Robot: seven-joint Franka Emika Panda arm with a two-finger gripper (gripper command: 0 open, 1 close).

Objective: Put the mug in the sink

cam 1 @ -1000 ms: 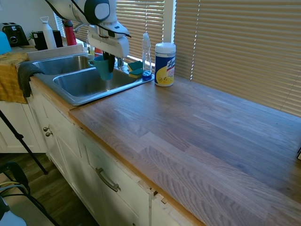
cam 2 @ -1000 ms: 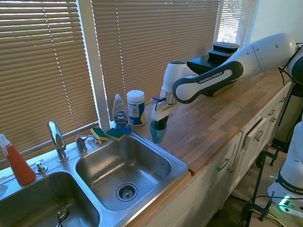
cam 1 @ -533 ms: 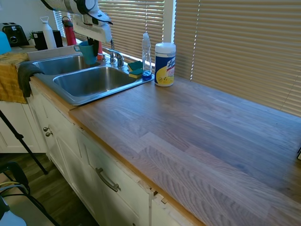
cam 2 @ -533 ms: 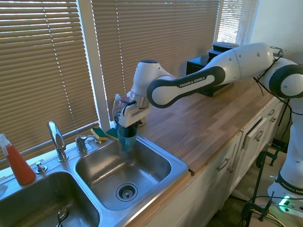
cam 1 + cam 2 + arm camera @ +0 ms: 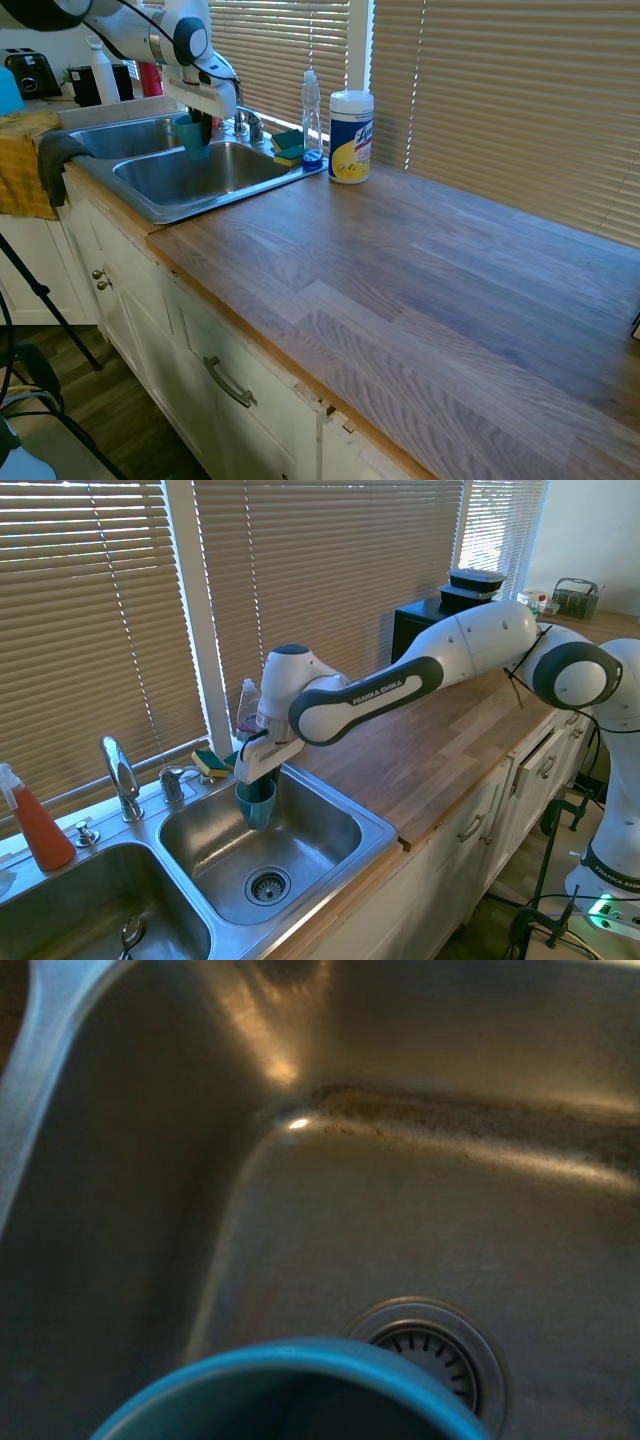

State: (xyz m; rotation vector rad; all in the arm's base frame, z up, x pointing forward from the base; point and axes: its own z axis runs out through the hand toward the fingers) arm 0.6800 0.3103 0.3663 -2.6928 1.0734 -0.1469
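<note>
My claw [image 5: 256, 788] has moved sideways since half a second ago: then it held the mug [image 5: 256, 803] above the basin's rim, near the sponges, and now the mug hangs over the basin. My fingers are pinched on the mug's rim, one inside and one outside, and the mug hangs upright below them, clear of the steel floor. In the wrist view the teal rim [image 5: 290, 1385] curves just in front of the drain [image 5: 430, 1352], with the basin's back corner beyond it.

Around my claw lies the sink [image 5: 330, 865], two steel basins side by side; I am over the one nearer the long wooden countertop [image 5: 420, 290]. Just behind my claw sit two sponges [image 5: 228, 763] on the sink's ledge, and the curved faucet [image 5: 120, 776] rises further along that ledge, toward the other basin. A clear soap bottle [image 5: 312, 118] and a white wipes canister [image 5: 351, 137] stand on the countertop beyond the sponges. Closed blinds [image 5: 330, 570] cover the windows behind.
</note>
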